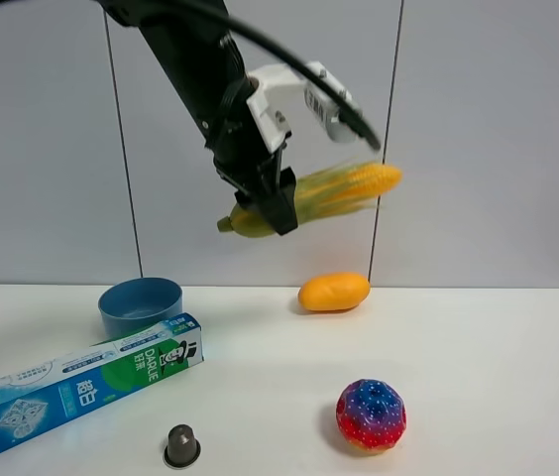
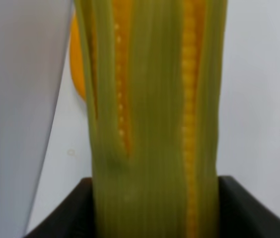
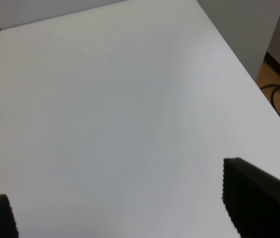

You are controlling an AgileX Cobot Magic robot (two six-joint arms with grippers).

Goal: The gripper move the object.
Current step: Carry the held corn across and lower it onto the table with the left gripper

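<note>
My left gripper point(image 1: 272, 203), a black claw on a thick black arm with a white bracket, is shut on the ear of corn point(image 1: 344, 188) and holds it high above the table, roughly level, its yellow tip pointing right. In the left wrist view the corn point(image 2: 155, 124) fills the frame, green husk with yellow kernel rows, between the black fingers point(image 2: 244, 208). My right gripper point(image 3: 115, 208) is open and empty above bare white table point(image 3: 105, 99); it does not show in the exterior high view.
An orange mango point(image 1: 334, 292) lies at the back middle, below the corn. A blue bowl point(image 1: 141, 306), a green-blue toothpaste box point(image 1: 81, 384), a small dark cup point(image 1: 181, 445) and a colourful ball point(image 1: 371, 415) stand on the table. The table's right edge point(image 3: 239, 59) is near.
</note>
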